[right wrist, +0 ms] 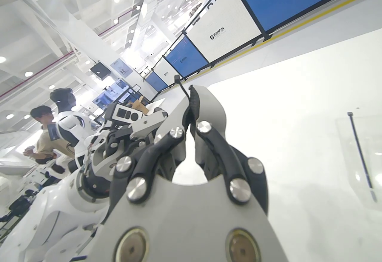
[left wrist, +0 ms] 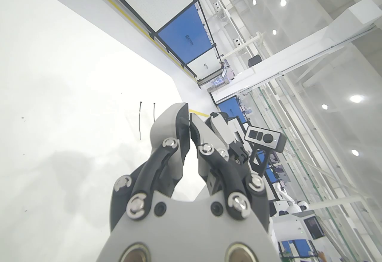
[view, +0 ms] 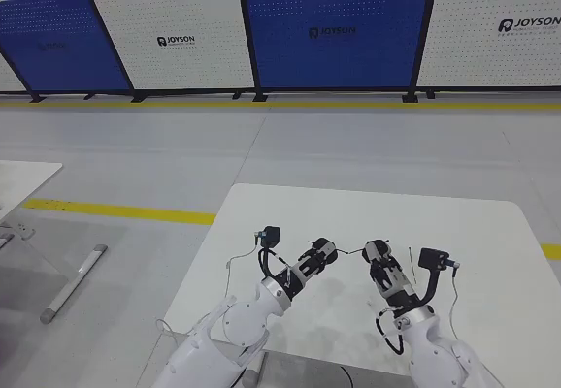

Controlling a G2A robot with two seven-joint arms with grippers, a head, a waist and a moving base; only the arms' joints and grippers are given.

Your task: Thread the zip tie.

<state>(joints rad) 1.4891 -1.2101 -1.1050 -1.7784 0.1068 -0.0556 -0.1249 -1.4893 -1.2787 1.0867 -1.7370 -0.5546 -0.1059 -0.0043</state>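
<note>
While the right gripper (right wrist: 191,97) is clamped on the tie (right wrist: 181,85), whose head projects just past its fingertips, the left gripper (left wrist: 189,121) faces it closely above the table (view: 475,223). The left pads are pressed together; whether they pinch the tie's other end cannot be told. Top view: a thin dark line spans the gap between the two grippers. Holding the head exposed and off the surface presumably leaves its slot free to receive the tail. Two spare ties (left wrist: 140,121) lie side by side on the table, seemingly inside a clear bag (right wrist: 343,140) lying flat; its mouth is not discernible.
</note>
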